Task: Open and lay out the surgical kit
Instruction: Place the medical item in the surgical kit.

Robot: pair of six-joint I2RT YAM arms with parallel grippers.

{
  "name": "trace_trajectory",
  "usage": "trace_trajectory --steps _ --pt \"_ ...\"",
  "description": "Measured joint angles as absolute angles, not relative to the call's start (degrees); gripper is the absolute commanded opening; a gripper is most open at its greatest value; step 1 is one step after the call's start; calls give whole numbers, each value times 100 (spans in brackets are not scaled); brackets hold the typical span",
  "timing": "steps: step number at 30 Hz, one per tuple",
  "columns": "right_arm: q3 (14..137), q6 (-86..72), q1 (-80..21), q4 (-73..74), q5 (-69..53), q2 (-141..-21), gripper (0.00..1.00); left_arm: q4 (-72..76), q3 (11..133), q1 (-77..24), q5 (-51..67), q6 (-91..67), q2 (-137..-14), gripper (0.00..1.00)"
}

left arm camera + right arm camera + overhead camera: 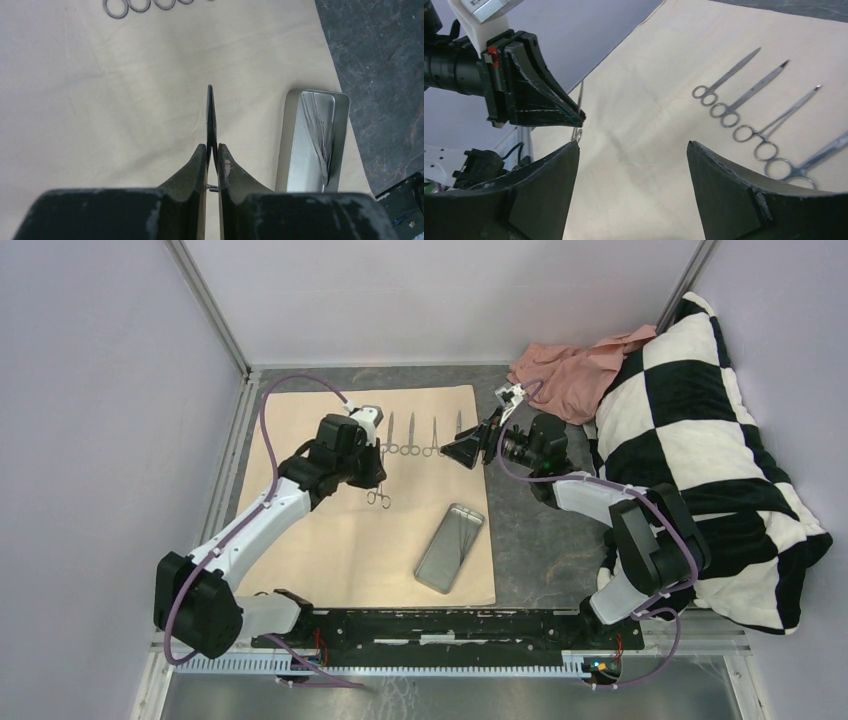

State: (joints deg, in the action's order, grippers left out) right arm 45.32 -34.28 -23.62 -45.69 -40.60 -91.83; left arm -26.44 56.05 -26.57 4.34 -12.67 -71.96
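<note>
The surgical kit's beige cloth (330, 540) lies spread flat on the table. Several scissor-handled instruments (411, 435) lie in a row along its far edge, and they also show in the right wrist view (744, 97). The steel tray (450, 547) rests on the cloth's near right part, with thin metal pieces inside (320, 135). My left gripper (373, 480) is shut on one slim instrument (211, 115), which hangs above the cloth with its ring handles (378, 499) down. My right gripper (455, 450) hovers open and holds nothing at the right end of the row (633, 145).
A crumpled pink cloth (570, 370) lies at the back right. A black-and-white checkered pillow (700, 430) fills the right side beside the right arm. Dark table surface (540, 540) shows right of the beige cloth. Walls close in the back and left.
</note>
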Motion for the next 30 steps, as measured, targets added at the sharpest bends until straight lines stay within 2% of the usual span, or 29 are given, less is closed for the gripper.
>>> trace_trajectory --steps 4,9,11,23,30 --pt "4486 -3223 -2185 -4442 -3940 -9168 84 -2694 5697 -2279 1020 -1133 -7419 2" --pt "4475 -3140 -2069 -4348 -3935 -9255 84 -2792 6208 -1852 1282 -1133 -8355 2" --pt "4475 -3116 -2034 -4309 -3931 -9292 83 -2952 6578 -1789 1100 -1133 -8807 2" --pt "4475 -2945 -1927 -4080 -3839 -9636 82 -4425 10847 -1761 -932 -1133 -12510 2" --pt "4480 -2921 -1898 -4045 -3846 -9769 82 -4899 11611 -1732 -1339 -1133 -13338 2"
